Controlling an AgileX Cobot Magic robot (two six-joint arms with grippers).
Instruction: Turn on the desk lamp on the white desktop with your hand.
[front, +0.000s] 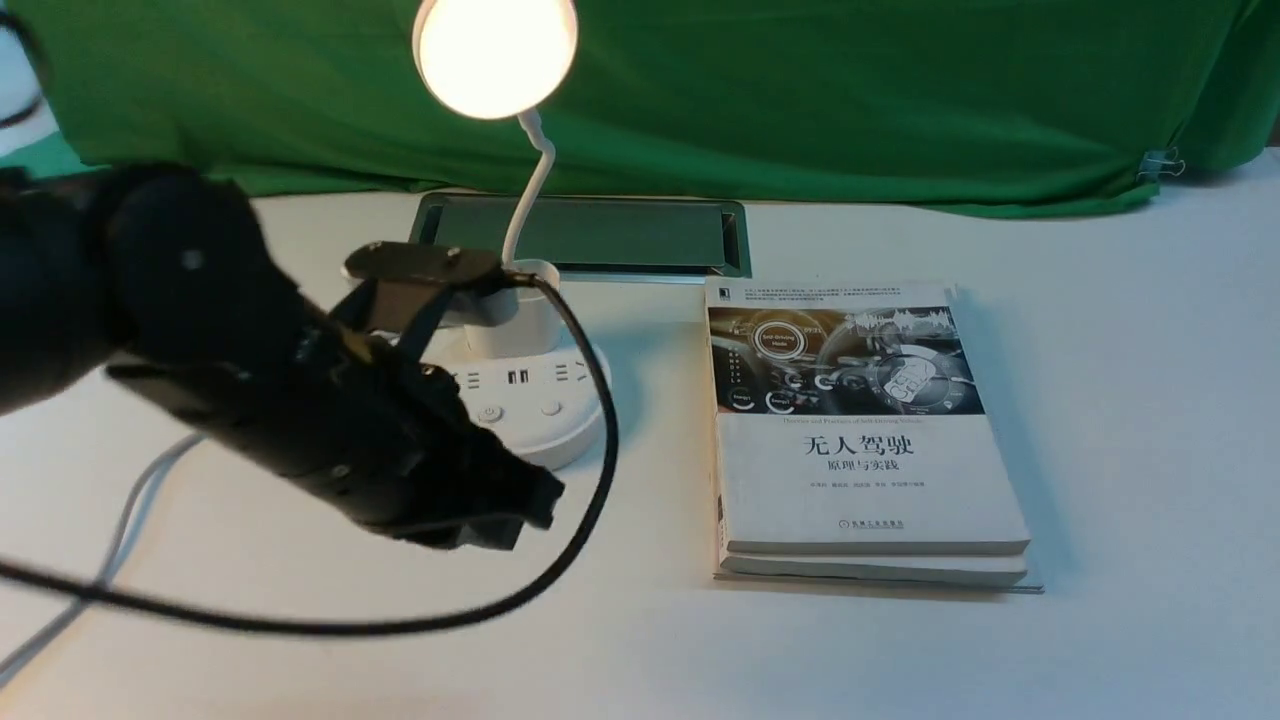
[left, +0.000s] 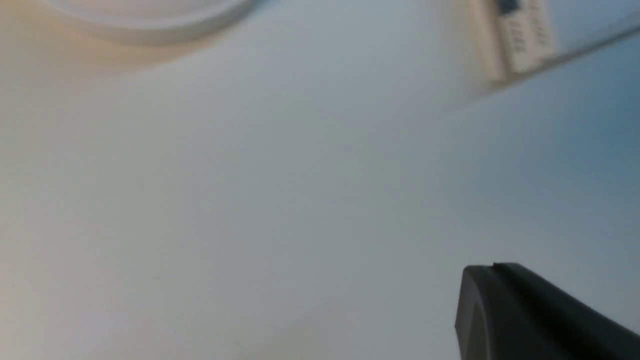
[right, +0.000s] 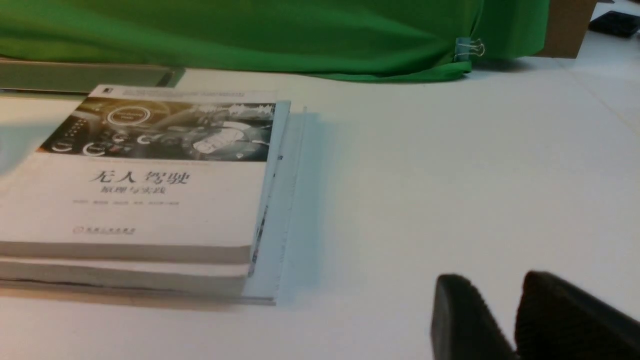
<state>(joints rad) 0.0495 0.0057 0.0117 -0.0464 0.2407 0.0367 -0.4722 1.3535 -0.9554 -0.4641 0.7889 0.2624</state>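
Observation:
The desk lamp stands on the white desktop (front: 1100, 400) at the back middle, and its round disc head (front: 497, 55) glows warm. On its round base (front: 560, 420) are sockets and two buttons (front: 490, 413). My left hand, blurred and black, reaches in from the left. Its gripper (front: 535, 500) hangs shut just in front of the base, apart from the buttons. In the left wrist view the pressed-together fingers (left: 492, 272) hover over bare desktop, with the base's rim (left: 150, 20) at the frame's edge. My right gripper (right: 500, 282) shows only in its wrist view, slightly open and empty over the desktop.
Two stacked books (front: 860, 430) lie to the right of the lamp, also seen as the books (right: 150, 175) in the right wrist view. A metal-framed cable slot (front: 590, 235) sits behind the lamp before the green cloth (front: 800, 90). A black cable (front: 590, 480) loops off my left arm; a grey-white cord (front: 120, 530) runs left.

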